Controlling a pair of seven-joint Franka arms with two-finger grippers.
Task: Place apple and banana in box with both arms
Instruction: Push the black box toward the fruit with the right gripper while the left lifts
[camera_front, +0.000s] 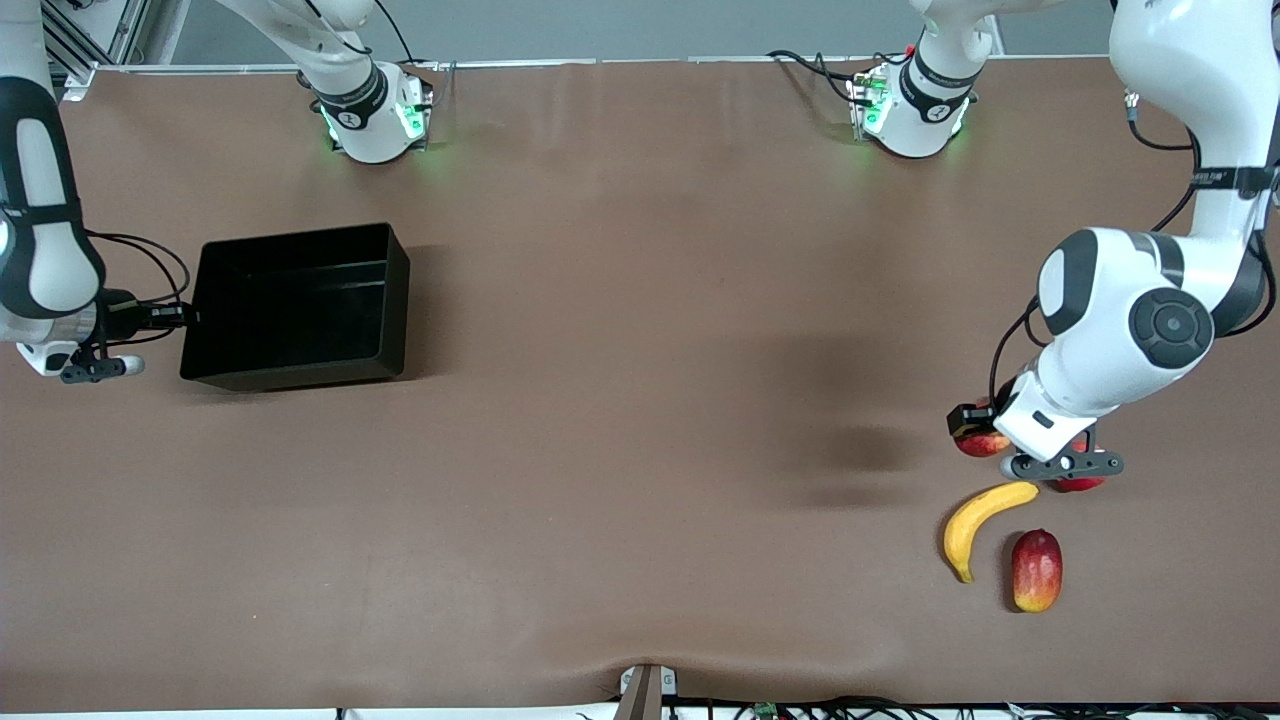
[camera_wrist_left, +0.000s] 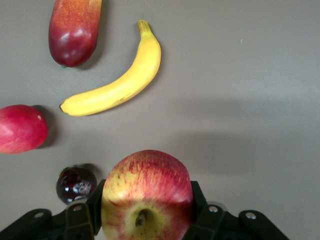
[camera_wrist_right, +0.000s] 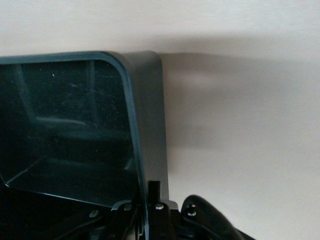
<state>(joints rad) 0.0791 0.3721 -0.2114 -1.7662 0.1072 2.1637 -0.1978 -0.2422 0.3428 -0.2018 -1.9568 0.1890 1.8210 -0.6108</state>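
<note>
The apple (camera_wrist_left: 146, 192), red with yellow streaks, sits between my left gripper's (camera_wrist_left: 146, 210) fingers, which press on both its sides. In the front view it (camera_front: 985, 442) shows beside the left hand, well above the table at the left arm's end. My left gripper (camera_front: 985, 432) is shut on it. The yellow banana (camera_front: 975, 525) (camera_wrist_left: 117, 80) lies on the table, nearer to the front camera than the apple. The black box (camera_front: 290, 236) stands at the right arm's end. My right gripper (camera_front: 185, 317) (camera_wrist_right: 148, 200) is shut on the box's end wall (camera_wrist_right: 150, 125).
A red-and-yellow mango (camera_front: 1037, 570) (camera_wrist_left: 74, 30) lies beside the banana. A pinkish-red fruit (camera_front: 1078, 484) (camera_wrist_left: 20, 128) and a small dark maroon fruit (camera_wrist_left: 75, 183) sit close to the held apple. Brown table surface (camera_front: 640, 400) stretches between the box and the fruits.
</note>
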